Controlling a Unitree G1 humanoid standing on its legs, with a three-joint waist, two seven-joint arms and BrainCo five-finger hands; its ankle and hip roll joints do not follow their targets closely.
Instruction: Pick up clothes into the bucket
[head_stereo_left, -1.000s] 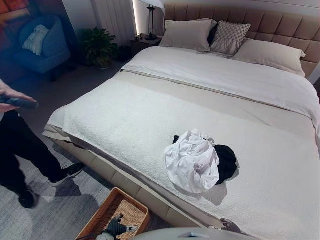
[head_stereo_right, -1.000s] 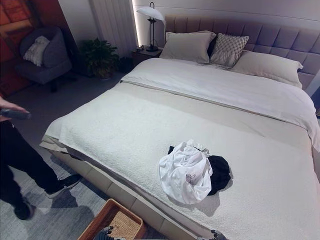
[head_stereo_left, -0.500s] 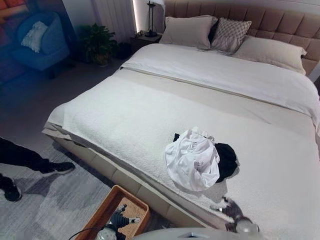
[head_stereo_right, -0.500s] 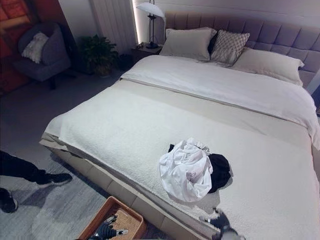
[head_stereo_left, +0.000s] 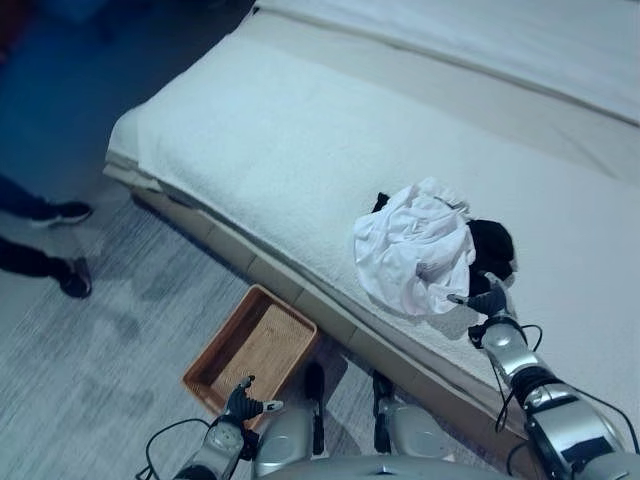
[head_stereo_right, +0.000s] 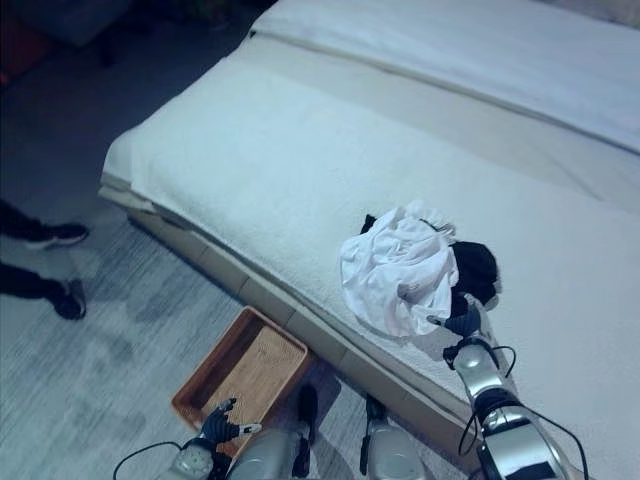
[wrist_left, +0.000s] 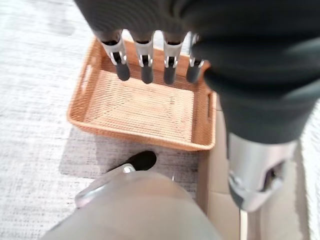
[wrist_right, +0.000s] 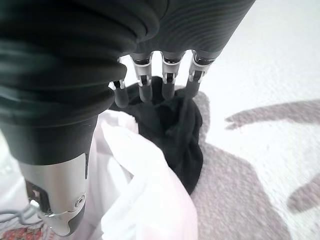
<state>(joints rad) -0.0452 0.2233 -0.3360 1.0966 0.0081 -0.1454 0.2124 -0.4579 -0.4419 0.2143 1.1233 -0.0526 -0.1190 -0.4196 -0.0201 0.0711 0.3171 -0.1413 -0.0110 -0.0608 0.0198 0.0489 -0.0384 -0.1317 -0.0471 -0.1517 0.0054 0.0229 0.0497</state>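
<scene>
A crumpled white garment (head_stereo_left: 415, 245) lies on the bed's cream blanket near its front edge, with a black garment (head_stereo_left: 492, 245) tucked against its right side. My right hand (head_stereo_left: 488, 300) is at the pile's near right edge. Its straight fingers (wrist_right: 165, 82) hang open just over the black garment (wrist_right: 180, 135), beside the white garment (wrist_right: 145, 200). A shallow wicker basket (head_stereo_left: 222, 333) sits on the floor below the bed's edge. Down by its near corner my left hand (head_stereo_left: 243, 402) hovers, its fingers (wrist_left: 145, 60) open above the basket's rim (wrist_left: 135, 140), holding nothing.
The bed (head_stereo_left: 300, 110) spans the upper right, its side rail (head_stereo_left: 290, 285) running diagonally just behind the basket. A person's legs and shoes (head_stereo_left: 60, 275) stand on the grey carpet at the far left. Carpet lies open between them and the basket.
The camera has tilted down, shifting the whole scene. My right hand has reached forward from the bed's edge up to the clothes pile. The person has stepped further left.
</scene>
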